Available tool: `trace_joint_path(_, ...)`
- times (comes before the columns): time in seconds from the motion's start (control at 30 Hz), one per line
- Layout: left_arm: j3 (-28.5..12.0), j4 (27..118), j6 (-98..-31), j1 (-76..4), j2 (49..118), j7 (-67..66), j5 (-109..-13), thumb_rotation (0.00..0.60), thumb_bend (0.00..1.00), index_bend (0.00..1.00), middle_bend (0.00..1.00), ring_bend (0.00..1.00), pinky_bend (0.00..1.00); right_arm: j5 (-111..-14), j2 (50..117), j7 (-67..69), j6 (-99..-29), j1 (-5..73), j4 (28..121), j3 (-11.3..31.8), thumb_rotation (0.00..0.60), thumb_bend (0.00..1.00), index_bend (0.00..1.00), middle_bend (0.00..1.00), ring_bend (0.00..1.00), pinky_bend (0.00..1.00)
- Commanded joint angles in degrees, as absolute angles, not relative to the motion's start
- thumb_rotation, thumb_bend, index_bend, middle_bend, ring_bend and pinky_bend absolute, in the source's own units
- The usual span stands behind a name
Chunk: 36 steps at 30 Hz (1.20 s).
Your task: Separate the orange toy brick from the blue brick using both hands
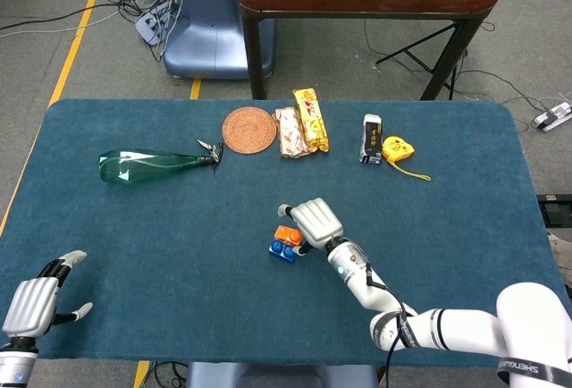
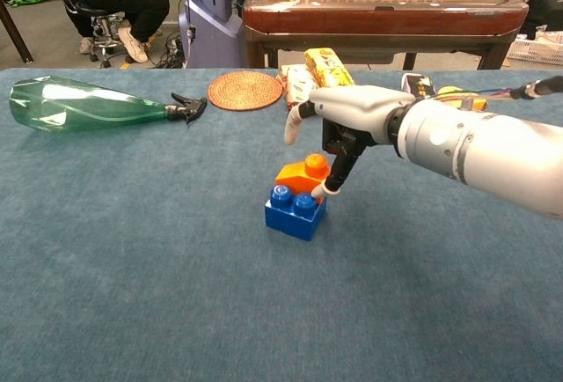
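An orange brick (image 1: 287, 234) (image 2: 303, 175) is stacked on a blue brick (image 1: 283, 250) (image 2: 296, 212) near the middle of the blue table. My right hand (image 1: 317, 223) (image 2: 347, 127) hovers just right of the pair. Its thumb touches the orange brick's right side, and the fingers stick out to the left, clear of the bricks. My left hand (image 1: 31, 303) rests at the table's near left corner, far from the bricks, fingers apart and holding nothing. The chest view does not show it.
A green bottle (image 1: 147, 165) (image 2: 84, 105) lies at the left. Along the far side sit a woven coaster (image 1: 249, 129) (image 2: 245, 90), snack packs (image 1: 310, 120) (image 2: 330, 74), a small box (image 1: 372, 138) and a yellow tape measure (image 1: 399, 149).
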State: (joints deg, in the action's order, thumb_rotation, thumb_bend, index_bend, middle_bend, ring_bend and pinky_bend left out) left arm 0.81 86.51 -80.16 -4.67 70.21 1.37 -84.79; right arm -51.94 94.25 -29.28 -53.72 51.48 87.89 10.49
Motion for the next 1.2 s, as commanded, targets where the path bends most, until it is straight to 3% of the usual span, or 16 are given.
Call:
trace_joint_path(0.03, 0.8, 86.6, -80.1, -4.7, 70.2, 1.2, -84.8, 0.600, 0.00, 0.23, 0.20, 0.23, 0.59, -51.6, 94.2, -29.2, -53.9, 51.4, 87.2, 10.6, 0.600, 0.00, 0.29, 1.00, 1.00, 1.00)
trace_joint_path(0.5, 1.0, 87.0, -79.9, -4.6, 69.9, 0.8, -84.6, 0.600, 0.00, 0.23, 0.20, 0.23, 0.59, -48.9, 94.5, -27.6, -53.3, 51.4, 82.9, 12.3, 0.600, 0.00, 0.29, 1.00, 1.00, 1.00)
trace_joint_path(0.73, 1.0, 87.1, -79.7, -4.7, 70.0, 0.7, -84.6, 0.600, 0.00, 0.23, 0.20, 0.23, 0.59, -49.4, 90.7, -24.8, -51.0, 50.8, 87.7, 12.5, 0.600, 0.00, 0.29, 1.00, 1.00, 1.00)
trace_joint_path(0.97, 1.0, 87.2, -79.6, -4.8, 70.3, 0.6, -84.7, 0.600, 0.00, 0.23, 0.20, 0.23, 0.59, -46.7, 86.6, -25.2, -48.3, 51.9, 92.0, 12.5, 0.600, 0.00, 0.40, 1.00, 1.00, 1.00)
trace_joint_path(1.2, 1.1, 87.0, -79.5, -4.7, 70.5, 0.5, -84.7, 0.600, 0.00, 0.23, 0.20, 0.23, 0.59, -41.9, 85.7, -26.4, -46.0, 54.3, 91.5, 11.9, 0.600, 0.08, 0.40, 1.00, 1.00, 1.00)
